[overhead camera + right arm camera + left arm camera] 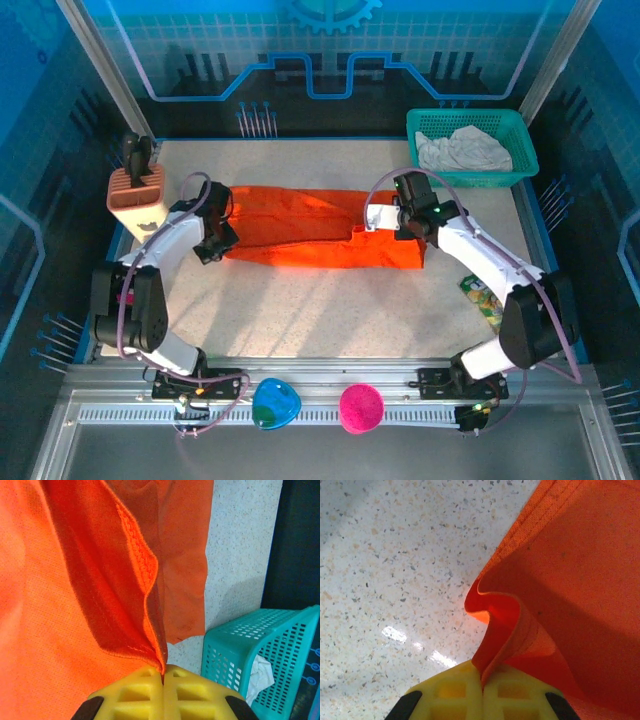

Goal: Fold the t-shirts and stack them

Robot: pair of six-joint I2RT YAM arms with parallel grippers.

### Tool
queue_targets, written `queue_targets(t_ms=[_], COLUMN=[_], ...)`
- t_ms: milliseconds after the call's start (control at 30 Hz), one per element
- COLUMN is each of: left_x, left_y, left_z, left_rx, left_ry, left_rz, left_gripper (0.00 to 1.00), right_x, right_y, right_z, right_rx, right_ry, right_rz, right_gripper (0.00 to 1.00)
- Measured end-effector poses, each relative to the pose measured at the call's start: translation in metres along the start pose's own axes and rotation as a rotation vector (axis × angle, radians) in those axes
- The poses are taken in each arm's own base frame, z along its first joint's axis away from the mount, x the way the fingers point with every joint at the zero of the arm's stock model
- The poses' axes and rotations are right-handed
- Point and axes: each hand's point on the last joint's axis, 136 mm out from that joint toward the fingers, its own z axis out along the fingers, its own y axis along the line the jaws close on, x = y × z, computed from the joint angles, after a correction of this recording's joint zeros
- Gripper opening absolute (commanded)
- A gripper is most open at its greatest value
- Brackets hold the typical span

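Note:
The bright orange t-shirt (318,230) lies folded lengthwise in a long band across the middle of the table. My left gripper (212,240) pinches its left end; up close, the yellow fingers (455,692) are shut on a fold of orange t-shirt (580,580). At the band's right end my right gripper (404,222) is shut on a hemmed edge of the orange t-shirt (75,605), which runs down between the yellow pads (195,692). An off-white t-shirt (462,150) lies crumpled in the teal basket (520,135) at the back right.
The teal basket (260,645) stands close to the right of my right gripper. A beige holder (136,198) sits at the left table edge. A green packet (482,297) lies near the right arm. A blue bowl (274,403) and a pink bowl (360,407) rest on the front rail.

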Motion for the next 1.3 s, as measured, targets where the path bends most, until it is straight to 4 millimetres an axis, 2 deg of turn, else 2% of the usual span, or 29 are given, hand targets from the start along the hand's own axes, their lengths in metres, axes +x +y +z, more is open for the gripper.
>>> queue_targets(t_ms=[333, 633, 800, 900, 1100, 1200, 1300], left_x=[0.002, 0.000, -0.002, -0.005, -0.017, -0.021, -0.028], left_y=[0.000, -0.002, 0.000, -0.001, -0.006, -0.005, -0.004], left_z=[0.025, 0.036, 0.042, 0.042, 0.035, 0.027, 0.002], left_rx=[-0.059, -0.080, -0.099, -0.102, -0.095, -0.091, -0.061], left_ry=[0.053, 0.059, 0.056, 0.047, 0.010, -0.009, -0.063], left_rz=[0.011, 0.013, 0.013, 0.016, 0.015, 0.015, 0.005], left_gripper=[0.00, 0.13, 0.33, 0.45, 0.77, 0.90, 0.93], right_x=[0.000, 0.000, 0.000, 0.001, 0.012, 0.017, 0.018], right_y=[-0.005, -0.007, -0.008, -0.011, -0.013, -0.019, -0.029], right_z=[0.035, 0.069, 0.087, 0.095, 0.112, 0.111, 0.103], right_rx=[-0.023, -0.018, 0.000, 0.022, 0.063, 0.104, 0.153], right_ry=[0.005, 0.022, 0.035, 0.043, 0.114, 0.135, 0.124], right_rz=[0.006, 0.052, 0.088, 0.116, 0.241, 0.369, 0.554], right_gripper=[0.00, 0.00, 0.00, 0.11, 0.32, 0.39, 0.42])
